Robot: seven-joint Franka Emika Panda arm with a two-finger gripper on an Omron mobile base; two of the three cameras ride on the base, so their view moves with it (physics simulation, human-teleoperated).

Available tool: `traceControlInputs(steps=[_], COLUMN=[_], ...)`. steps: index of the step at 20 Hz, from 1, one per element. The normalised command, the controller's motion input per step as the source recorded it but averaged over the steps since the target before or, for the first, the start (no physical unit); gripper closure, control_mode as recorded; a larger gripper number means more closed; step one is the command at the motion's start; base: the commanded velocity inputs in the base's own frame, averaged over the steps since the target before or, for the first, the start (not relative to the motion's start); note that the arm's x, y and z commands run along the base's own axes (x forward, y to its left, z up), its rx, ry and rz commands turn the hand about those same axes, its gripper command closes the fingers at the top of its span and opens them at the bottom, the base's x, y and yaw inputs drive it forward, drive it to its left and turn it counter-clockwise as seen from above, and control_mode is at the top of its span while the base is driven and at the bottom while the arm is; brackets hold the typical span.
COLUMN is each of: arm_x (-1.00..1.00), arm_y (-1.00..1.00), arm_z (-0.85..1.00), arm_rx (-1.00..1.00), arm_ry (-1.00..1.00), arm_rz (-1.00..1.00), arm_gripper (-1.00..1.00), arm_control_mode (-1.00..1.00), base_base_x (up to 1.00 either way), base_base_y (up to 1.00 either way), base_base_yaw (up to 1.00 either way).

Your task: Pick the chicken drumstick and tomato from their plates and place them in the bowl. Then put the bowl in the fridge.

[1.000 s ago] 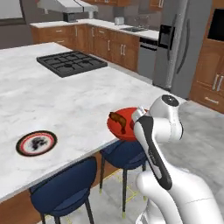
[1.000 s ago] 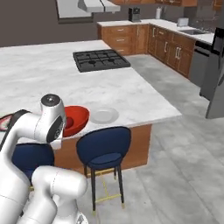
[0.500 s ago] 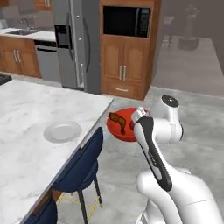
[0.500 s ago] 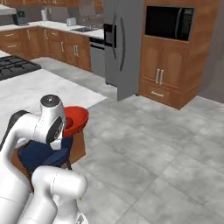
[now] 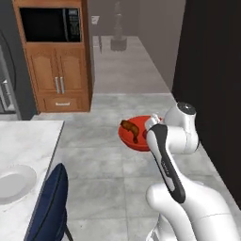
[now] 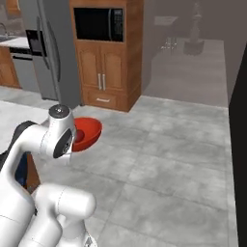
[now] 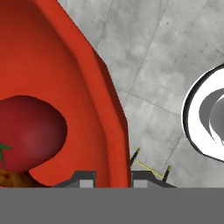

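Note:
The red bowl hangs in the air over the grey floor, held at its near rim by my gripper, which is shut on it. In the hand view the bowl's wall runs between the two fingertips. The tomato lies inside it, and the chicken drumstick rests beside it. In the right base view the bowl sits just past my white wrist. The fridge stands at the far left with a door open. One pale plate lies on the marble counter.
A wooden cabinet with a built-in microwave stands right of the fridge. The marble island corner and a blue stool are at the lower left. A dark wall rises on the right. Open tiled floor lies ahead.
The base has turned away from the island, so the views now face the microwave cabinet and fridge. The bowl has stayed in my shut gripper, with the food inside.

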Motion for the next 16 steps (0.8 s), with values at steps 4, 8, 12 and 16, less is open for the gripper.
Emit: traceControlInputs(steps=[4, 8, 12, 16], arm_x=[0.0, 0.0, 0.0, 0.0], arm_y=[0.0, 0.0, 0.0, 0.0], arm_z=[0.0, 0.0, 0.0, 0.0], arm_rx=[0.0, 0.0, 0.0, 0.0], arm_ry=[0.0, 0.0, 0.0, 0.0], arm_rz=[0.0, 0.0, 0.0, 0.0], arm_gripper=[1.0, 1.0, 1.0, 1.0], arm_control_mode=[1.0, 1.0, 1.0, 1.0], base_base_x=[0.87, 0.94, 0.94, 0.94], base_base_y=[0.13, 0.19, 0.23, 0.25], base_base_yaw=[-0.18, -0.11, -0.08, -0.01])
